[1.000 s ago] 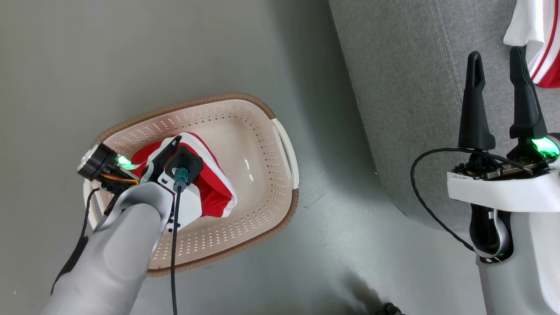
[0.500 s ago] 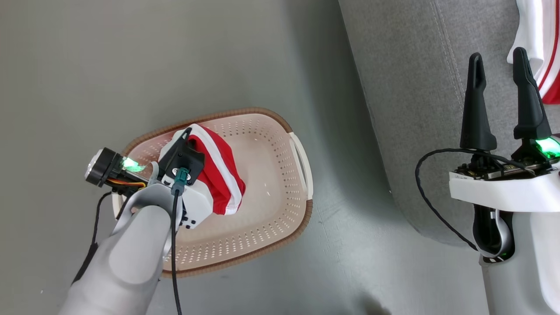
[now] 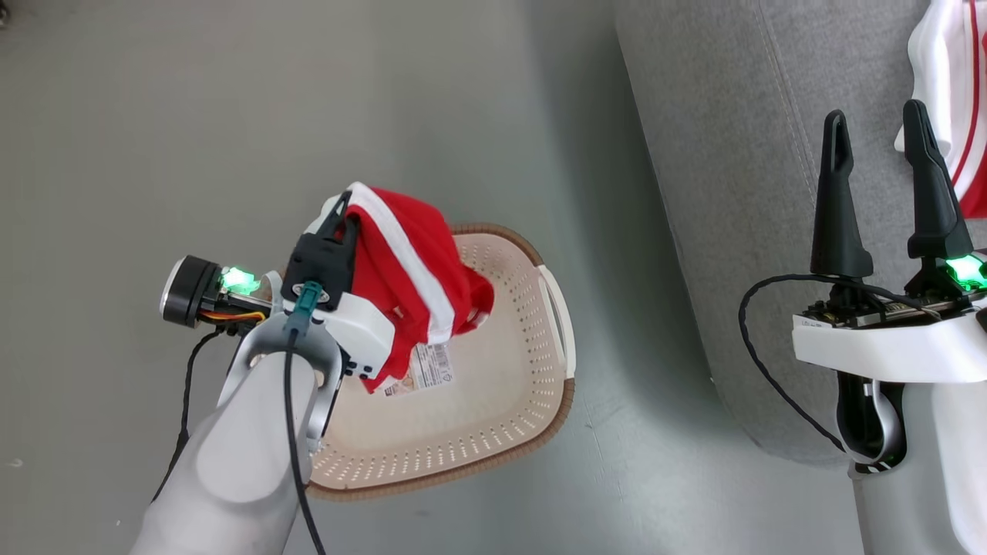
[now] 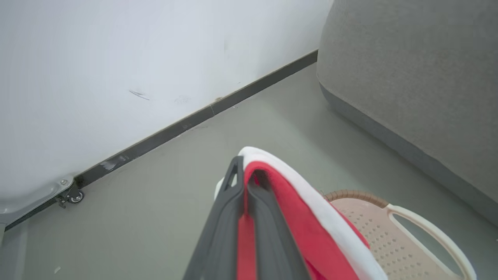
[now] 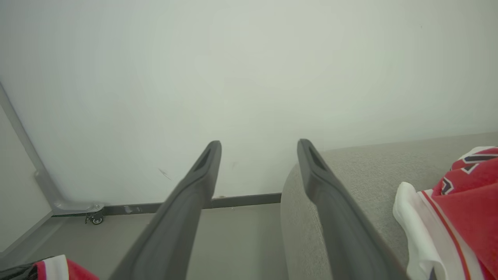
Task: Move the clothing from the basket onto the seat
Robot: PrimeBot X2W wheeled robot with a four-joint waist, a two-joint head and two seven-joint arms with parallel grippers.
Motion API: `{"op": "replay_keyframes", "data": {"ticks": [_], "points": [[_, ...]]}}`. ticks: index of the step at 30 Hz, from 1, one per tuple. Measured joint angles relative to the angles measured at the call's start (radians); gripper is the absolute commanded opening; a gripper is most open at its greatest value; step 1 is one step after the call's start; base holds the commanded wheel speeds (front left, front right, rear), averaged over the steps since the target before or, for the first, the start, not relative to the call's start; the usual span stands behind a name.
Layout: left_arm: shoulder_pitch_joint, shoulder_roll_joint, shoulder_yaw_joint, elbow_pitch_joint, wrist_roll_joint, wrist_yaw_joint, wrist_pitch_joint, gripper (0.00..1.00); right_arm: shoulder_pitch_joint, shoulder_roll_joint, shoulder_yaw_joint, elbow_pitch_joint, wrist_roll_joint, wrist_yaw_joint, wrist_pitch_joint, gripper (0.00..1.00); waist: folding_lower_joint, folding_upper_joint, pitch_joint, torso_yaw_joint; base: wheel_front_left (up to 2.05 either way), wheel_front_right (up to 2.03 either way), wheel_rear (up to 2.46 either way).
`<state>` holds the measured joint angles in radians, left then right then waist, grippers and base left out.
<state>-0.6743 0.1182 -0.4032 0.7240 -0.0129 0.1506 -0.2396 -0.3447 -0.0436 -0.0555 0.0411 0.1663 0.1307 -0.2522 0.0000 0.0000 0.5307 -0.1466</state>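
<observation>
Garment (image 3: 416, 247) clenched in left hand (image 3: 343, 204) over basket (image 3: 493, 432), right hand (image 3: 874, 112) released; right wrist view: lettered jersey (image 5: 470, 194) on seat (image 5: 369, 167)

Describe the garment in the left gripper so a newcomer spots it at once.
Find the grey seat on the right; left of it, on the floor, stands the cream basket. Over it hangs a red, white-striped garment, pinched in the shut fingers of the left gripper. Unlike the other red-and-white garment, lying on the seat, it is held aloft.

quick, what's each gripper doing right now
left gripper: shut on the red garment, lifted above the basket
right gripper: open, holding nothing
</observation>
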Motion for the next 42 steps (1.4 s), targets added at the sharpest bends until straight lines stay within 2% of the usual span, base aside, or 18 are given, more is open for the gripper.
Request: {"op": "replay_keyframes", "data": {"ticks": [10,24,33,42], "points": [[0.057,-0.001,0.069,-0.091,-0.075,0.021,-0.007,0.0,0.001,-0.019,0.0,0.007,-0.019,0.0,0.0,1.0,0.0,0.0,-0.08,0.035,0.0,0.0,0.0],[0.125,-0.028,0.139,-0.221,-0.177,0.015,-0.007,0.0,0.04,-0.05,0.032,0.04,-0.051,0.0,0.0,1.0,0.0,0.0,-0.217,0.077,0.0,0.0,0.0],[0.188,-0.025,0.164,-0.265,-0.198,0.013,-0.007,0.0,0.086,-0.058,0.044,0.068,-0.051,0.0,0.0,1.0,0.0,0.0,-0.301,0.1,0.0,0.0,0.0],[0.242,-0.008,0.185,-0.354,-0.206,0.001,-0.008,0.0,0.146,-0.09,0.097,0.095,-0.058,0.0,0.002,1.0,0.0,0.0,-0.401,0.128,0.0,0.0,0.0]]}}
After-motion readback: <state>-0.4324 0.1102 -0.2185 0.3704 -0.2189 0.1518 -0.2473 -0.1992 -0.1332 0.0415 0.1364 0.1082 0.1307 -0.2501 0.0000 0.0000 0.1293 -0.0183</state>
